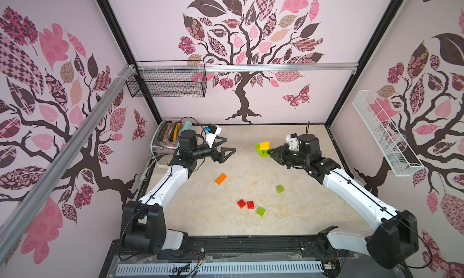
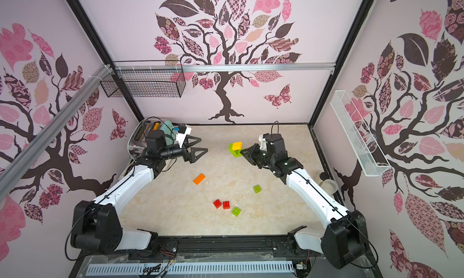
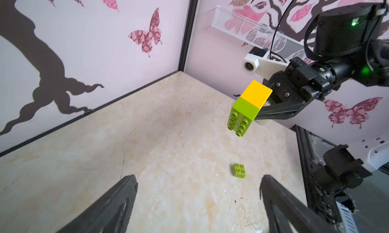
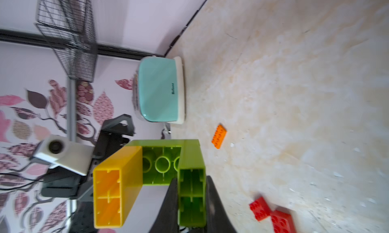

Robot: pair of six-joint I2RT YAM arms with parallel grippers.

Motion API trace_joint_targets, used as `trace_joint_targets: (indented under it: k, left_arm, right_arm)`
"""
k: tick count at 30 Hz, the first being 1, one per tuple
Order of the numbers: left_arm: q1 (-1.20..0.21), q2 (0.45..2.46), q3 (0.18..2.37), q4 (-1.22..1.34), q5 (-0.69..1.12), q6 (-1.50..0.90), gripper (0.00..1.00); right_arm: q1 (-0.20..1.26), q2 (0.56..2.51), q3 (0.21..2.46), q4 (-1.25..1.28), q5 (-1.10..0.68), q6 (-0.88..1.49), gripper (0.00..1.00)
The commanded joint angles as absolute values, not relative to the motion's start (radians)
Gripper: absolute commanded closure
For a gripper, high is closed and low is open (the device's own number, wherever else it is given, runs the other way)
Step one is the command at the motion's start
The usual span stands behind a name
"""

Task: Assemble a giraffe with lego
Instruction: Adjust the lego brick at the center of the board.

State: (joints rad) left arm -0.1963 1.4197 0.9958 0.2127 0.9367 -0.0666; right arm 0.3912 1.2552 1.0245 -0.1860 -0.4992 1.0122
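Observation:
My right gripper (image 1: 270,152) (image 4: 191,179) is shut on the partly built giraffe (image 1: 262,148) (image 2: 236,148), held above the far middle of the table. The figure is a long lime-green brick with a yellow leg (image 4: 114,187) and a green leg (image 4: 191,198); the jaws clamp the green leg. In the left wrist view the giraffe (image 3: 248,107) hangs in the air. My left gripper (image 1: 231,144) (image 3: 199,177) is open and empty, to the left of it. Loose lego lies on the table: an orange brick (image 1: 221,179), two red bricks (image 1: 241,203) (image 1: 250,205), two green bricks (image 1: 261,211) (image 1: 280,188).
A toaster (image 1: 165,138) with a mint side (image 4: 160,91) stands at the back left corner behind the left arm. A black wire basket (image 1: 168,82) hangs on the back wall and a white wire shelf (image 1: 384,136) on the right wall. A glass jar (image 2: 327,185) sits by the right edge.

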Motion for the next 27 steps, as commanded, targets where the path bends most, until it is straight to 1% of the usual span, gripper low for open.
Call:
trace_joint_targets:
  k: [1, 3, 6, 12, 17, 22, 27]
  left_arm:
    - [-0.199, 1.466, 1.006, 0.554, 1.029, -0.252, 0.06]
    - [-0.204, 1.498, 1.034, 0.577, 1.052, -0.267, 0.09]
    - [-0.217, 1.526, 1.07, 0.577, 1.099, -0.27, 0.1]
    - [-0.262, 1.549, 1.121, 0.577, 1.113, -0.295, 0.13]
    - [-0.289, 1.573, 1.179, 0.532, 1.157, -0.276, 0.2]
    - [-0.322, 1.568, 1.196, 0.518, 1.179, -0.278, 0.24]
    - [-0.344, 1.579, 1.238, 0.454, 1.189, -0.259, 0.33]
  right_arm:
    - [0.394, 1.256, 1.034, 0.082, -0.637, 1.289, 1.0]
    - [0.394, 1.276, 1.026, 0.169, -0.677, 1.407, 1.0]
    - [0.396, 1.294, 1.008, 0.299, -0.715, 1.536, 1.0]
    - [0.399, 1.28, 1.005, 0.282, -0.737, 1.56, 1.0]
    - [0.417, 1.287, 0.996, 0.279, -0.74, 1.561, 1.0]
    - [0.43, 1.293, 0.992, 0.286, -0.744, 1.552, 1.0]
    - [0.443, 1.303, 0.967, 0.326, -0.743, 1.579, 1.0]
